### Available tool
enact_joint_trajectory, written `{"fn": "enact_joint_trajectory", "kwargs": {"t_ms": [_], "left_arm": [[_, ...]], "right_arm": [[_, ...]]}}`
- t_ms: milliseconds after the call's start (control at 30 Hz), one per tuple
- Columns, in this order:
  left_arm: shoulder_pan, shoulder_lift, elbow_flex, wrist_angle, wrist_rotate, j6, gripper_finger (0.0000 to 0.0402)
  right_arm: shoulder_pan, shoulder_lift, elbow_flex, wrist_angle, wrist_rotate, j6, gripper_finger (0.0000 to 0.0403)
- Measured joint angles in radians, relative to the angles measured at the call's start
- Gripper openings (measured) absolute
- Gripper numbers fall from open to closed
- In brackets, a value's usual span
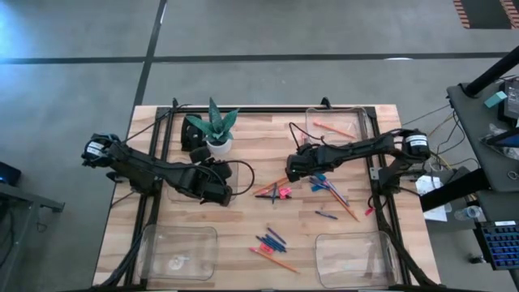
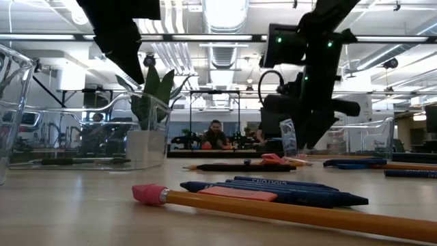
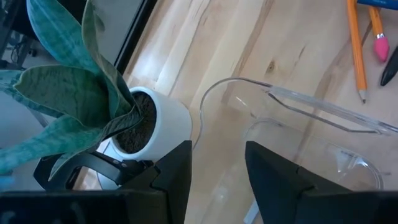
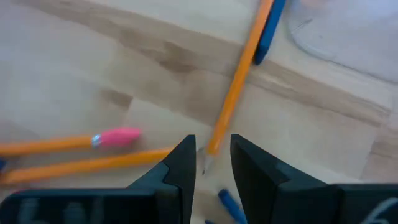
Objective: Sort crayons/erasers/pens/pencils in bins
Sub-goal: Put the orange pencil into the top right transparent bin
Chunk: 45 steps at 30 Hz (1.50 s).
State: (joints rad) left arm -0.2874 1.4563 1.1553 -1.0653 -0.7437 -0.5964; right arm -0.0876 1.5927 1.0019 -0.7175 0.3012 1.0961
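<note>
- Pencils [image 1: 272,186] and other sticks lie scattered across the middle of the surface [image 1: 243,219]: one cluster at the centre, one toward the right edge, one toward the near edge.
- Right gripper [image 1: 292,169] hovers over the centre cluster, jaws slightly apart and holding nothing; an orange pencil [image 4: 236,87] tip lies just between them.
- To do this well, lower straight over that pencil's shaft, close across it, not along it, and avoid the neighbouring eraser-tipped pencil [image 4: 68,142].
- Left gripper [image 1: 220,193] waits near the plant pot [image 1: 217,144], jaws apart and empty, over a bin [image 3: 311,143].
- Count: four bins [image 1: 180,251], one toward each corner; the far-right bin [image 1: 334,123] holds one orange stick.
- Sticks overlap too much for me to count exactly.
</note>
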Motion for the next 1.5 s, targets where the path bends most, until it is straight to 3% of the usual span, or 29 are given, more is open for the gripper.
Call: {"fn": "enact_joint_trajectory", "kwargs": {"t_ms": [300, 867, 1033, 1500], "left_arm": [[-0.001, 0.0, 0.0, 0.001, 0.001, -0.033, 0.0137], [-0.001, 0.0, 0.0, 0.001, 0.005, -0.026, 0.0137], [-0.001, 0.0, 0.0, 0.001, 0.005, -0.026, 0.0137], [-0.001, 0.0, 0.0, 0.003, 0.005, -0.027, 0.0137]], "right_arm": [[-0.096, 0.077, 0.002, 0.006, 0.012, -0.038, 0.0093], [-0.124, 0.093, 0.001, 0.096, -0.057, -0.158, 0.0092], [-0.129, 0.118, 0.004, 0.106, -0.111, -0.235, 0.0079], [-0.13, 0.114, 0.006, 0.109, -0.134, -0.373, 0.0023]]}}
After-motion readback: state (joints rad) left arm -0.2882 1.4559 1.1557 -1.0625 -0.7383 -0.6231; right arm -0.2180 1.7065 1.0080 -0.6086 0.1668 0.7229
